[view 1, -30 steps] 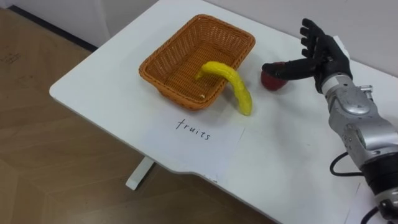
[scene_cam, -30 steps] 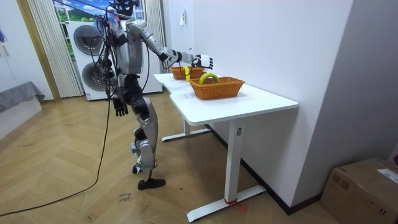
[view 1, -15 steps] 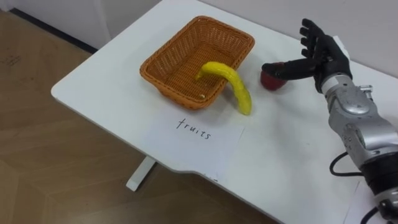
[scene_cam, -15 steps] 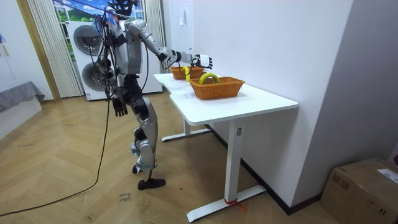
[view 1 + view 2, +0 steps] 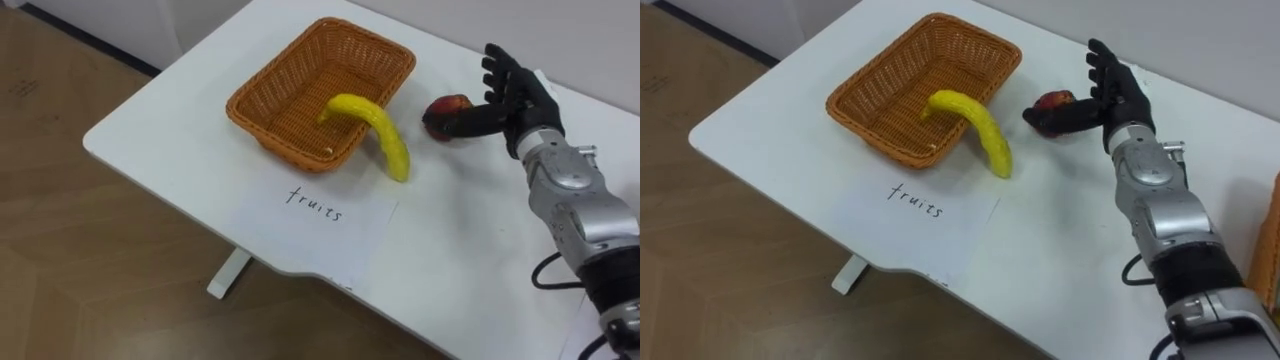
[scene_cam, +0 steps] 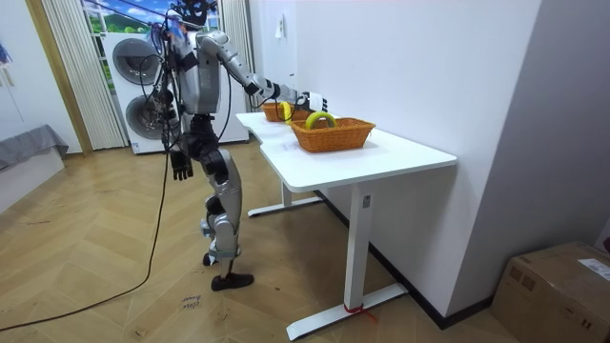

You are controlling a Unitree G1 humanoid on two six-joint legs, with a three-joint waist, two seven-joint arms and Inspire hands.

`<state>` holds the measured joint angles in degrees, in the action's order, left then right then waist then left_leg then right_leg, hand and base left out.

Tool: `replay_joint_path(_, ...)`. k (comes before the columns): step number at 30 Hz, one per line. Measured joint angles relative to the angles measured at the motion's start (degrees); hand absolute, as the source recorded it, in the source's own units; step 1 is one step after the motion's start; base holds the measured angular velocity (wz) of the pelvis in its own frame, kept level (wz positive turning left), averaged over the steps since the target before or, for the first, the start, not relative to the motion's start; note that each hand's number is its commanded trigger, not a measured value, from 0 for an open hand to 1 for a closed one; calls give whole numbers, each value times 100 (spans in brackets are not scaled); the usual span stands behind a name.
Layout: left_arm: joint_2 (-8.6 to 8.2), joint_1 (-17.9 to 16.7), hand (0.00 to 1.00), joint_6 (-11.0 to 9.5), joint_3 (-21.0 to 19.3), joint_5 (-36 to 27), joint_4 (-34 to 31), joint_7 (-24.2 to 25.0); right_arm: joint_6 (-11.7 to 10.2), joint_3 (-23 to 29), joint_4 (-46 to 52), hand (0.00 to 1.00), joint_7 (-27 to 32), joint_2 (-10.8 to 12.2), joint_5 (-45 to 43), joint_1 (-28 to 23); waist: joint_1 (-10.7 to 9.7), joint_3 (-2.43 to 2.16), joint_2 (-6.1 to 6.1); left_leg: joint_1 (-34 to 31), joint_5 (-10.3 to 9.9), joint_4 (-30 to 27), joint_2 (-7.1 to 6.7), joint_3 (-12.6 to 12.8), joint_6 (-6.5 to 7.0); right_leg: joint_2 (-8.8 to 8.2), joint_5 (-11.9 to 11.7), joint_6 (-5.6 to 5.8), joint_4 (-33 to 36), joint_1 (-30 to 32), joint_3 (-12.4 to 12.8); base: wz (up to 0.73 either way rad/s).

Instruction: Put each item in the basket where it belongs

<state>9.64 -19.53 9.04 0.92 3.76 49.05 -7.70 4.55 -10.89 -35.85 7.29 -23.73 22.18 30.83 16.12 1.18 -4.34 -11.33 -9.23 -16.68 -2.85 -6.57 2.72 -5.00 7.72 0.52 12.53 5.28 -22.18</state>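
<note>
- Basket (image 5: 290,85), well left of the hand: the banana (image 5: 378,130) drapes over its near rim and could slip out.
- Apple (image 5: 449,104) lies below the right hand (image 5: 520,100) at the thumb. The fingers are straight and unclasped, so a nudge may roll it away.

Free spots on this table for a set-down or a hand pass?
Bare: the table left of the basket, and the stretch right of the fruits paper. Crowded: banana draped over the basket's rim, red fruit at the right hand.
</note>
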Motion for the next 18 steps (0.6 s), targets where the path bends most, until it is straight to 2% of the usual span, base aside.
replay_joint_path(5, 1, 292, 0, -41, 102, -96, 172, 0, -25, -5, -607, 0, -208, 37, 24, 79, 10, 41, 63, 3, 0, -6, 5, -14, 0, -6, -2, -2, 23, 9, -64, 2)
replay_joint_path(8, 0, 371, 0, -72, 160, -99, 180, 0, -113, -4, -683, 0, -324, 37, 35, 138, -3, 54, 89, -23, 0, -5, 12, -5, -2, -10, -3, -4, 61, 67, -48, -6)
replay_joint_path(18, -4, 451, 0, -112, 276, -112, 195, 23, -210, 59, -726, 0, -448, 44, 38, 165, -6, 48, 103, -118, 0, -68, 7, -3, 0, -27, -5, -7, 127, 163, -63, 0)
